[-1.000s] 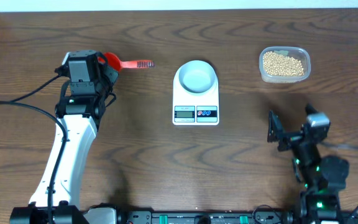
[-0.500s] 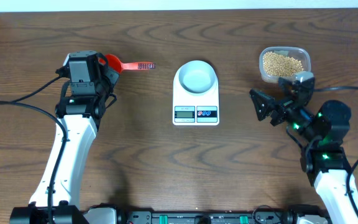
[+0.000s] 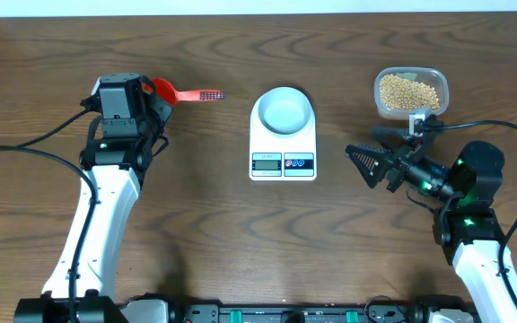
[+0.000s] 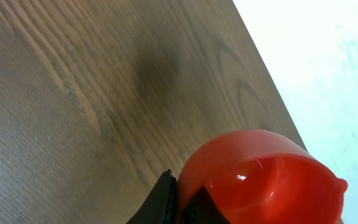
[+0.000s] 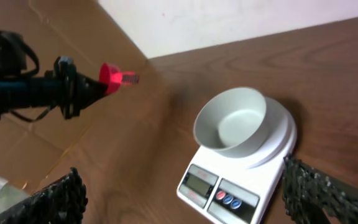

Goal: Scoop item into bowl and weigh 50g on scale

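Starting at the left, the left gripper [image 3: 155,100] is set at the cup end of the red scoop [image 3: 189,92], which is held up well above the table [image 3: 205,206]. Its jaws are closed on the scoop, though they are hidden from above by the wrist body [image 3: 118,97], and in the wrist view only one dark fingertip [image 4: 166,196] is seen against the red cup. If the hold is taken on the rounded cup, the scoop may be twisted or dropped. At the centre the bowl [image 3: 284,111] is seated empty on the scale [image 3: 283,151]. The display [image 3: 267,162] is too small to be read, so zeroing cannot be confirmed and a false 50 g could be reached. Right of it the right gripper [image 3: 377,154] is held wide open, gripping nothing, aimed at the scale; the bowl could be knocked if it is driven on. Furthest right, the beans [image 3: 409,91] are kept in the tub [image 3: 376,97], well apart from the scoop, so spills are risked over the long carry. The tub's near rim is partly covered by the arm [image 3: 476,175].
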You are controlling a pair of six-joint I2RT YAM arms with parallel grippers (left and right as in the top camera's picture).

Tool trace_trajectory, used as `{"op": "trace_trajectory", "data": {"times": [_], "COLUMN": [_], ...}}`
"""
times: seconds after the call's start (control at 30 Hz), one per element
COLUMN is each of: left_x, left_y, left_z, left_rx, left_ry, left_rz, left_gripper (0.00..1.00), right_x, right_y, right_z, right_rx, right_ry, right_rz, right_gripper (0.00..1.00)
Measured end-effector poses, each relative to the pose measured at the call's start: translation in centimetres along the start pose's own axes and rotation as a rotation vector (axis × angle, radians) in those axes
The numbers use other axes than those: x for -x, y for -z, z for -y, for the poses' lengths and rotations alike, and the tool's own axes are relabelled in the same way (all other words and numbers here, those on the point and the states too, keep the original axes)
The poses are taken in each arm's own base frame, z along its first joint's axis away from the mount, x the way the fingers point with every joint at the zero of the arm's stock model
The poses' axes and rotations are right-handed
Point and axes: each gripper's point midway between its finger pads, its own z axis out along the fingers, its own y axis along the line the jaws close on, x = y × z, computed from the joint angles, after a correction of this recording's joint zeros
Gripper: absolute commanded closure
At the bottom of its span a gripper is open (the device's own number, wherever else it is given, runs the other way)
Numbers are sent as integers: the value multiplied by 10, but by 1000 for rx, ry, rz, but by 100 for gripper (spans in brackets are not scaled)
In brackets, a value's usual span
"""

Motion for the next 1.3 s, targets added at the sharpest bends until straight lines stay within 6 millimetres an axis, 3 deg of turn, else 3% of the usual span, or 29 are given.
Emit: {"op": "trace_trajectory", "data": {"times": [0.2, 0.57, 0.93, 1.13, 1.3], "left_x": [-3, -12, -32, -35, -41], "left_y": [0, 0, 3, 4, 5], "left_z": [-4, -6, 8, 10, 14], "left_rx": [14, 16, -74, -90, -117], "left_ry": [-1, -5, -127, -155, -154], "left_rz": [-14, -57, -171, -188, -220], "left_gripper": [93, 93, 93, 93, 93], "right_x": [15, 18, 8, 3, 3], "right_y": [1, -1, -40, -46, -45], "right_z": [8, 8, -2, -14, -21], "right_rx": [-59, -67, 65, 175, 208], "right_ry": [32, 13, -29, -44, -32], "right_rz": [63, 79, -51, -114, -118], "right_gripper": [1, 1, 1, 1, 21]}}
